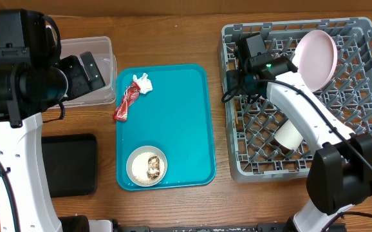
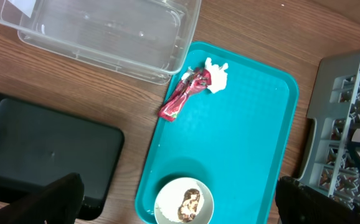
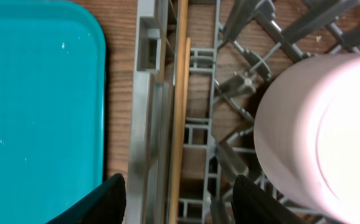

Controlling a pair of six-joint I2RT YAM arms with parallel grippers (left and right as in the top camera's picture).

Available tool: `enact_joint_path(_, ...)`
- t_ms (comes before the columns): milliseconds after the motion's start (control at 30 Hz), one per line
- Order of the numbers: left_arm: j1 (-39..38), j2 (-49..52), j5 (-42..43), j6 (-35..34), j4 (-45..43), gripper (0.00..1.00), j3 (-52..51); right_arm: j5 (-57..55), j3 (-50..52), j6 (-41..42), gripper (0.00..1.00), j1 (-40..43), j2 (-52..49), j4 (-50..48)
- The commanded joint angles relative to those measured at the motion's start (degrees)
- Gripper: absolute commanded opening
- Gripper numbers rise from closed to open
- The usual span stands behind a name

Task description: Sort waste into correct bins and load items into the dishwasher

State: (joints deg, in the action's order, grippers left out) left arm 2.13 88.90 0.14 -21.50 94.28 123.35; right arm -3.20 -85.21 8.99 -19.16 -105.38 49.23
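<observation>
A teal tray [image 1: 186,129] holds a red wrapper [image 1: 127,104], a crumpled white tissue [image 1: 143,84] and a white bowl [image 1: 147,166] with a brown food scrap. The dish rack [image 1: 366,161] holds a pink plate [image 1: 318,58], a white cup [image 1: 289,135] and wooden chopsticks [image 3: 180,112] along its left edge. My left gripper [image 1: 86,69] is open and empty, high over the clear bin [image 1: 102,48]. My right gripper [image 1: 232,80] is open and empty above the rack's left edge, its fingers [image 3: 177,193] straddling the chopsticks. The left wrist view shows the wrapper [image 2: 181,96], tissue [image 2: 217,78] and bowl [image 2: 184,202].
A black bin [image 1: 70,164] sits at the front left, also visible in the left wrist view [image 2: 43,149]. The clear bin [image 2: 105,31] holds a scrap of white paper at its far corner. Wooden table surrounds the tray.
</observation>
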Motion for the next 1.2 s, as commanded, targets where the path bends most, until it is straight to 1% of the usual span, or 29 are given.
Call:
enact_joint_path(0, 0.11, 0.02, -0.72, -0.39, -0.17, 1.00, 0.11, 1.18, -4.55, 0.28, 0.57, -0.37, 3.91, 1.38)
enact_joint_path(167, 0.11, 0.02, -0.74, -0.39, -0.17, 1.00, 0.11, 3.50, -5.79, 1.70, 0.58, -2.62, 12.92, 2.73)
enact_joint_path(200, 0.11, 0.02, -0.72, -0.37, -0.17, 1.00, 0.11, 3.34, -5.79, 1.70, 0.62, -3.61, 16.50, 2.64)
enact_joint_path(233, 0.11, 0.02, -0.74, -0.39, -0.17, 1.00, 0.11, 3.37, -5.79, 1.70, 0.68, -4.31, 18.73, 2.49)
enact_joint_path(267, 0.11, 0.02, -0.72, -0.39, -0.17, 1.00, 0.11, 3.34, -5.79, 1.68, 0.81, -5.22, 21.22, 2.38)
enact_joint_path(300, 0.11, 0.02, -0.72, -0.39, -0.17, 1.00, 0.11, 3.32, -5.79, 1.66, 0.97, -6.01, 23.23, 2.32)
enact_joint_path(333, 0.11, 0.02, -0.72, -0.39, -0.17, 1.00, 0.11, 3.34, -5.79, 1.66, 1.00, -6.88, 25.62, 2.25)
enact_joint_path(467, 0.11, 0.02, -0.74, -0.39, -0.17, 1.00, 0.11, 3.39, -5.79, 1.70, 1.00, -9.07, 32.65, 2.27)
enact_joint_path(633, 0.11, 0.02, -0.74, -0.39, -0.17, 1.00, 0.11, 4.02, -5.79, 1.68, 1.00, -9.51, 37.90, 3.58)
enact_joint_path(767, 0.11, 0.02, -0.72, -0.39, -0.17, 1.00, 0.11, 3.98, -5.79, 1.68, 1.00, -9.51, 39.08, 8.87)
enact_joint_path(1000, 0.11, 0.02, -0.72, -0.39, -0.17, 1.00, 0.13, 3.98, -5.77, 1.68, 1.00, -9.49, 39.56, 22.99)
enact_joint_path(1100, 0.11, 0.02, -0.72, -0.39, -0.17, 1.00, 0.13, 2.62, -5.77, 1.42, 1.00, -9.40, 39.93, 23.28)
enact_joint_path(1167, 0.11, 0.02, -0.74, -0.39, -0.17, 1.00, 0.13, 0.26, -5.38, 1.14, 1.00, -9.16, 40.28, 20.24)
